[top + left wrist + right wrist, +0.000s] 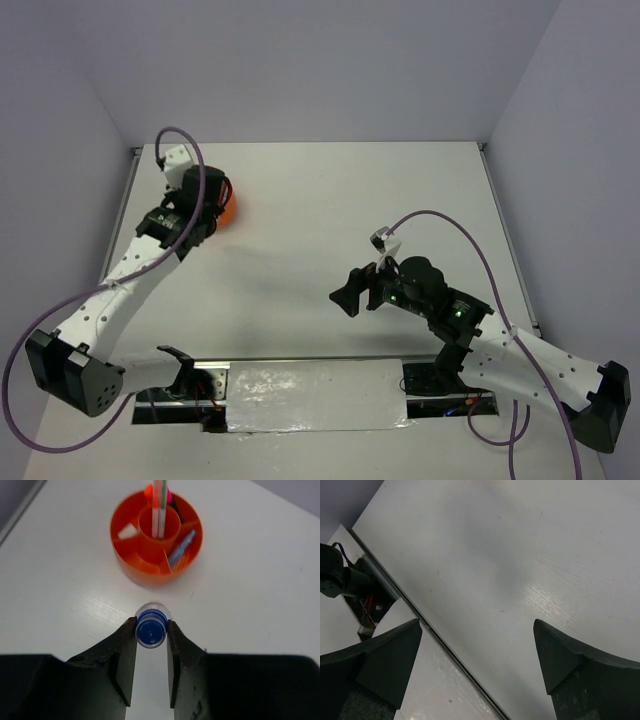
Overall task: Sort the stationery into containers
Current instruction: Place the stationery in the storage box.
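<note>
Since the bottle point(151, 632) likely goes in next, left hand point(151, 629) pinches it at lower centre, aimed at the organiser point(145, 574) upper centre; right hand point(477, 626) spread, empty, idle over tabletop point(520, 540).

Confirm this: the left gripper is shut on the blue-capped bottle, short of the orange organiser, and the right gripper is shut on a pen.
Not quite. The right wrist view shows the right gripper open, holding nothing. The rest stands: the left gripper is shut on the blue-capped bottle, short of the orange organiser.
</note>
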`<state>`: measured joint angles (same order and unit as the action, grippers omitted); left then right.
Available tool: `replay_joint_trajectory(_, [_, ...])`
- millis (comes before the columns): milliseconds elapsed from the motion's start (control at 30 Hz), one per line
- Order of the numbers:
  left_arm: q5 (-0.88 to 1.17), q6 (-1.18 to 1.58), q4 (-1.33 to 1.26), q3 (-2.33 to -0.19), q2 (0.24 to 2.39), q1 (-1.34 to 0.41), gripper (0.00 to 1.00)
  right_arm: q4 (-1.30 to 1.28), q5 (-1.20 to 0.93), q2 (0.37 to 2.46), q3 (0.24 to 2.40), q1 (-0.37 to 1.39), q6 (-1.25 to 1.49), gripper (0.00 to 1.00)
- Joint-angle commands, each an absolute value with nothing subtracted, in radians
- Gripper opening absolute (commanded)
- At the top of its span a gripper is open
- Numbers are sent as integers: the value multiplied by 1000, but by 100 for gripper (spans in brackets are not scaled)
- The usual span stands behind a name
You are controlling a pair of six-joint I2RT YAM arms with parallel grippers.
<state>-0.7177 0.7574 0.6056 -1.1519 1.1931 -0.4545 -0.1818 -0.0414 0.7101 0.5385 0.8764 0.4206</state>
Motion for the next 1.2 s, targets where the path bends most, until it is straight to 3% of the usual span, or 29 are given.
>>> replay_joint_trajectory(0, [-693, 660, 603, -1278, 1264, -359, 0, -166, -35, 699, 565, 874, 397, 100])
replay_joint_trajectory(333, [-581, 591, 557, -1413, 1427, -166, 0, -178, -15, 686, 551, 871, 374, 100])
replay_joint_trajectory(1167, [-491, 603, 365, -1338, 1540, -110, 0, -161, -37, 726, 555, 871, 367, 100])
